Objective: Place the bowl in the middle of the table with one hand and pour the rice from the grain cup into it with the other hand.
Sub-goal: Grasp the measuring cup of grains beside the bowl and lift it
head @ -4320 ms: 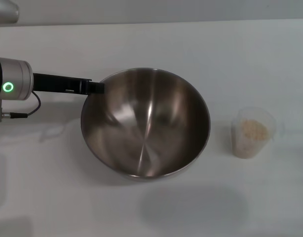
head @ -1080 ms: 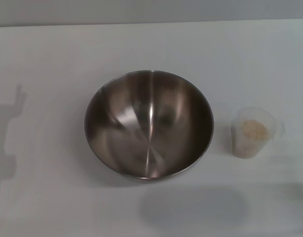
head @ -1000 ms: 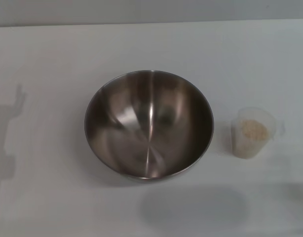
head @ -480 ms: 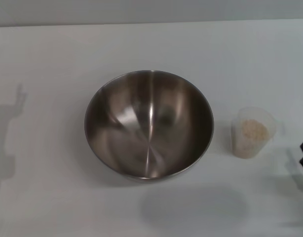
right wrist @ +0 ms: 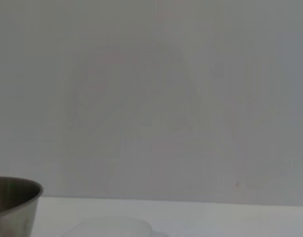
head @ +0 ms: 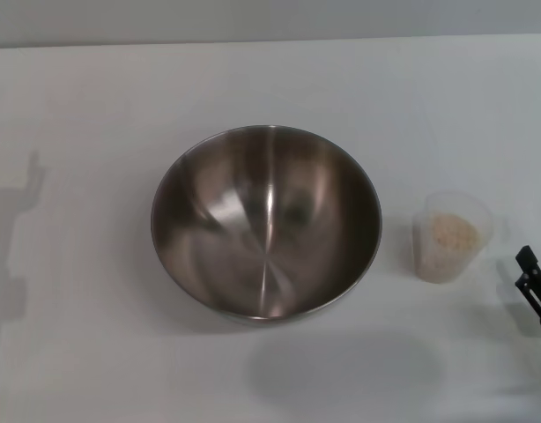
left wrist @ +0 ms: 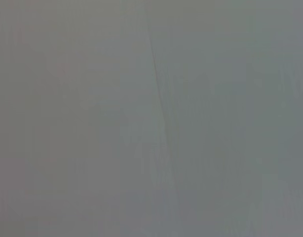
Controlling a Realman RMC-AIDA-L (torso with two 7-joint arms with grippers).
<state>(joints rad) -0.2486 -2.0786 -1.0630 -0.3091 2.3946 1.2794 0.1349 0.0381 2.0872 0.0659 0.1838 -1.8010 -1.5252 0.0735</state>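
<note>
In your head view, the bowl [head: 266,222] sits in the middle of the table [head: 94,352], upright and free of any gripper. The grain cup [head: 450,236] stands to its right, apart from it, with the rice [head: 452,231] inside. At the right edge, low in the frame, you see a bit of the right gripper [head: 535,287] near the cup but not touching; you cannot tell how its fingers stand. Your left wrist view shows only a plain grey surface. Your right wrist view shows the bowl's rim [right wrist: 16,205] at the lower left and the cup's top [right wrist: 109,228] along the bottom edge.
</note>
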